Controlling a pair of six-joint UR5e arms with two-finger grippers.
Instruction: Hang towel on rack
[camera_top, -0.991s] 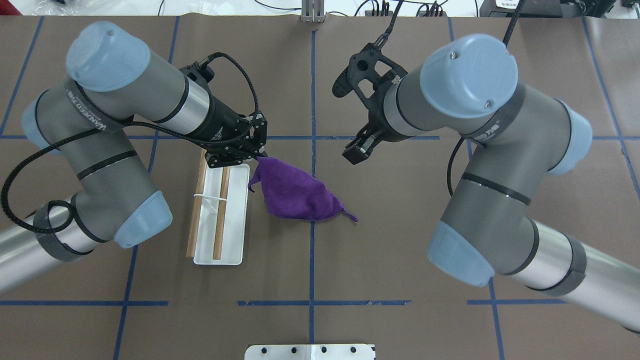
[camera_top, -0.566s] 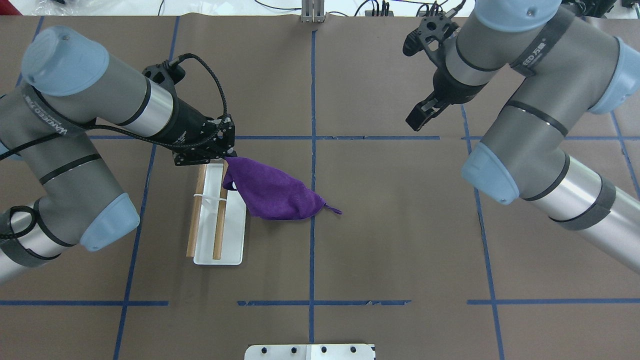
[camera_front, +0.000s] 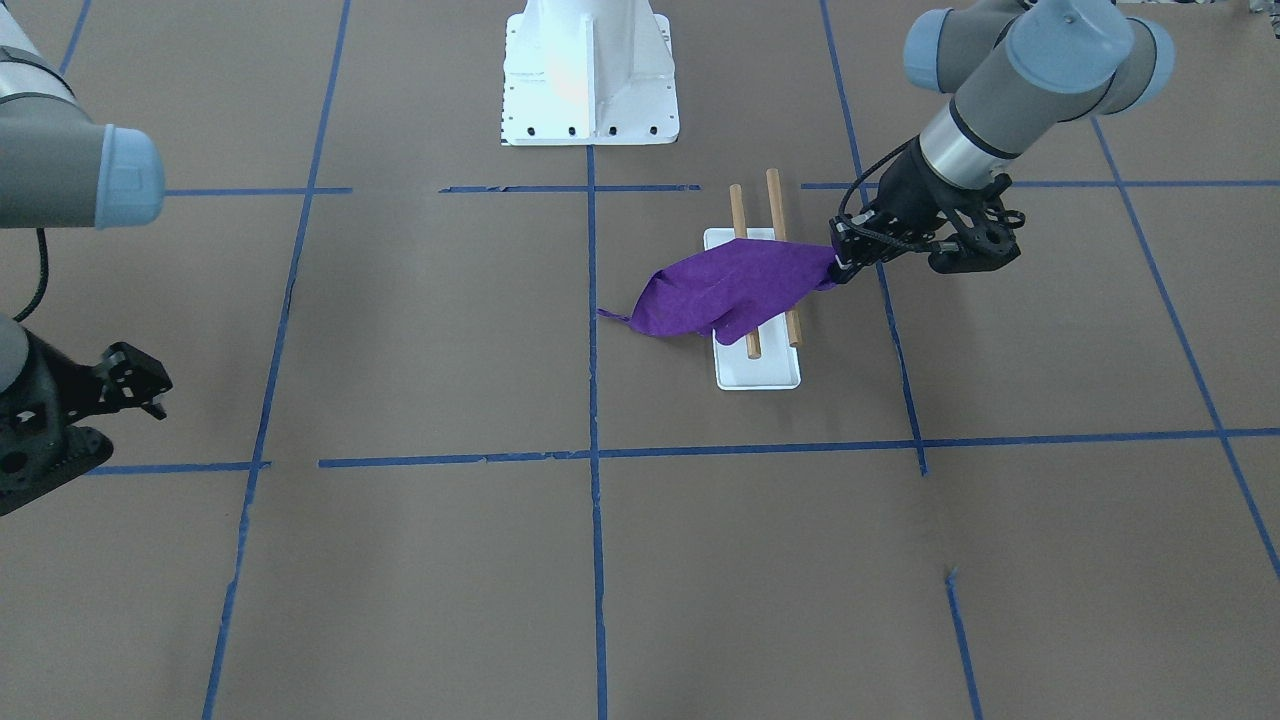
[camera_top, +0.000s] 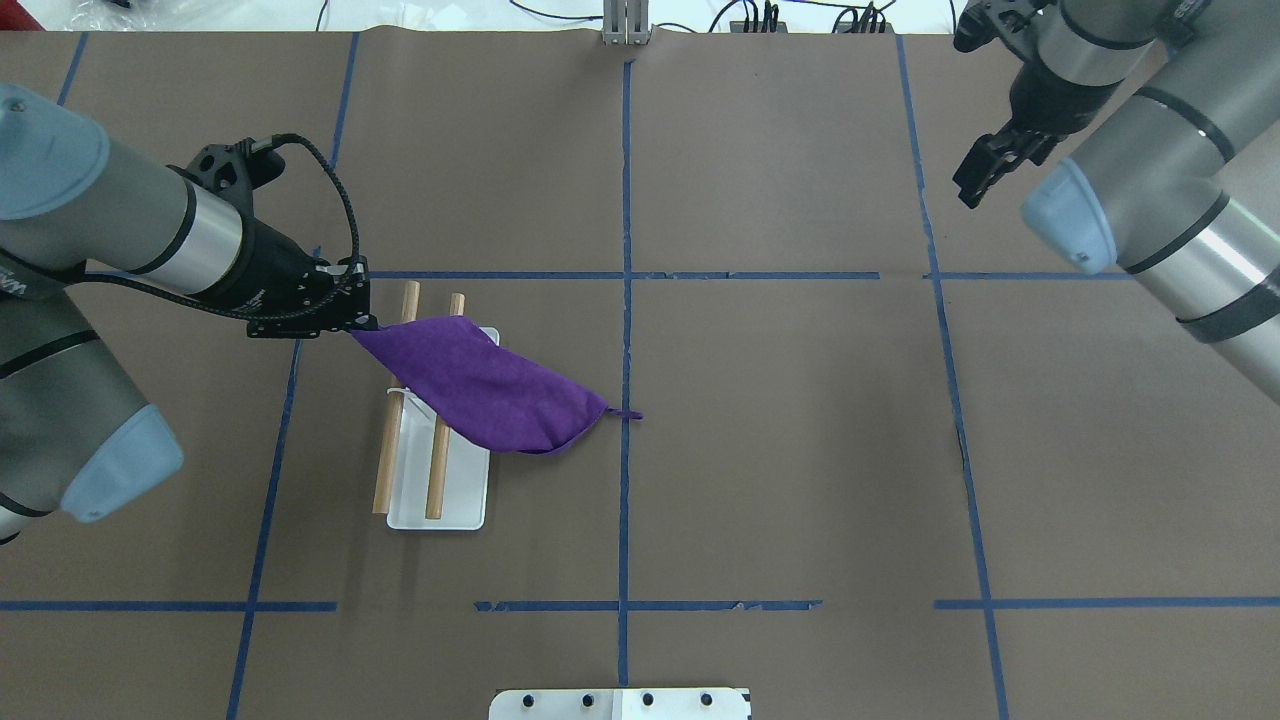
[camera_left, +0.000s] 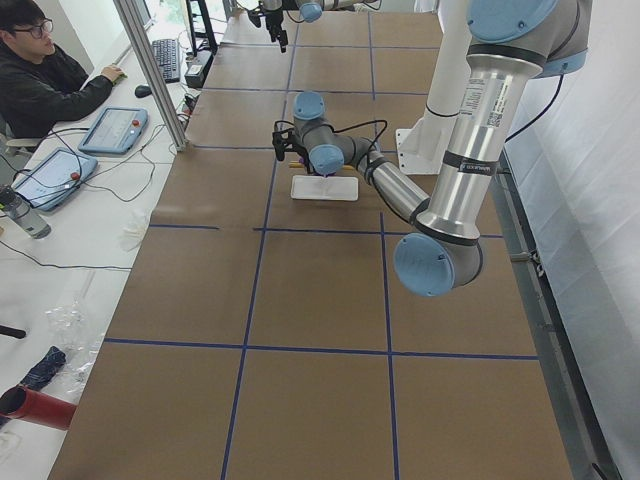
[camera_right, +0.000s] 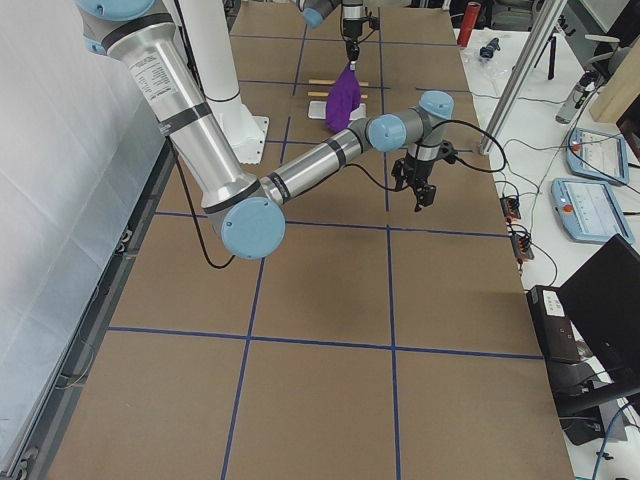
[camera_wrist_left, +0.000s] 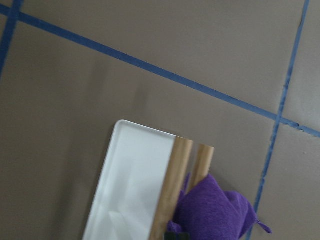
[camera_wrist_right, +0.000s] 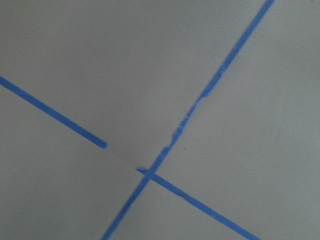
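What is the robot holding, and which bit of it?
The left gripper pinches the purple towel by one corner; the rest hangs above the rack. The right gripper holds nothing.

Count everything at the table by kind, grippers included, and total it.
purple towel: 1
rack with wooden dowels: 1
white pedestal: 1
grippers: 2, the left gripper and the right gripper
total: 5

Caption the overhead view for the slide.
Left fingers pinch a corner of the purple towel, draped across the rack dowels; right fingers hang far off.
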